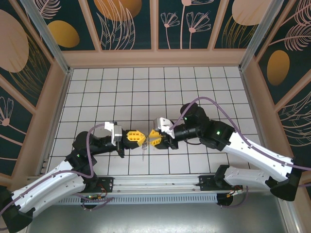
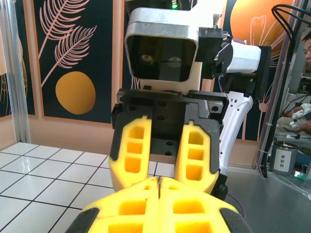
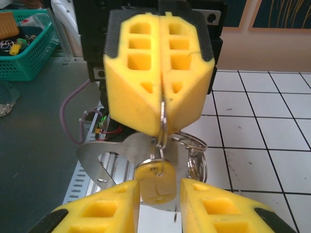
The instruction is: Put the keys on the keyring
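The keyring [image 3: 164, 138] hangs edge-on above the counter [image 3: 272, 121], pinched in the closed left claw [image 3: 161, 121]. A brass key [image 3: 156, 177] appears to dangle from it, between the parted fingers of the right claw [image 3: 160, 193], which grips nothing. The pinch looks thin. A nudge from the right claw could twist the keyring loose and drop everything.
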Motion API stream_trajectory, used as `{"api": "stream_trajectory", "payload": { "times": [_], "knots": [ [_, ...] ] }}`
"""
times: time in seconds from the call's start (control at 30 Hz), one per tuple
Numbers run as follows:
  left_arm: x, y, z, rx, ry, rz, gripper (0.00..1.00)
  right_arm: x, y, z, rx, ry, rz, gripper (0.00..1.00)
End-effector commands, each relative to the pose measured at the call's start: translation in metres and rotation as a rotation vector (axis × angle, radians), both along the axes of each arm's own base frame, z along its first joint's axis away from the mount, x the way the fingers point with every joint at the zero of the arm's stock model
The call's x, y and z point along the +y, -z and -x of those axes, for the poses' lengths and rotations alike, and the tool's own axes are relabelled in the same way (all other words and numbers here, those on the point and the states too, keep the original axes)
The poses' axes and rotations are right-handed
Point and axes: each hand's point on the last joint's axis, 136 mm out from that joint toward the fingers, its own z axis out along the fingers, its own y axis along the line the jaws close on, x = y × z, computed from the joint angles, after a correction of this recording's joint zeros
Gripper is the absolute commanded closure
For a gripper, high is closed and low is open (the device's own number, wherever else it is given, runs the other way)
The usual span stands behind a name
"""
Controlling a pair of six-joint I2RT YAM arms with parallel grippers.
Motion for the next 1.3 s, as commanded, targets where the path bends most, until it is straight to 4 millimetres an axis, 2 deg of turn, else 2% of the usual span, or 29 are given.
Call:
{"api": "stream_trajectory", "payload": {
  "times": [0.0, 0.13, 0.5, 0.67, 0.93, 1.27],
  "knots": [
    [0.004, -0.016, 0.004, -0.045, 0.003, 0.061, 1.00, -0.002, -0.017, 0.010, 0.007, -0.038, -0.088, 0.72],
    [0.004, -0.016, 0.005, -0.045, 0.007, 0.067, 1.00, -0.001, -0.023, 0.010, 0.006, -0.045, -0.118, 0.73],
    [0.005, -0.020, 0.006, -0.058, 0.007, 0.068, 1.00, 0.010, -0.025, -0.005, 0.013, -0.033, -0.131, 0.75],
    [0.003, -0.022, 0.003, -0.064, 0.002, 0.067, 1.00, 0.008, -0.016, -0.006, 0.007, -0.034, -0.130, 0.76],
    [0.000, -0.026, 0.001, -0.077, 0.001, 0.067, 1.00, 0.002, -0.022, -0.007, 0.005, -0.027, -0.148, 0.83],
    [-0.004, -0.023, -0.002, -0.072, -0.003, 0.049, 1.00, 0.002, -0.014, -0.013, 0.014, 0.008, -0.145, 0.95]
  ]
}}
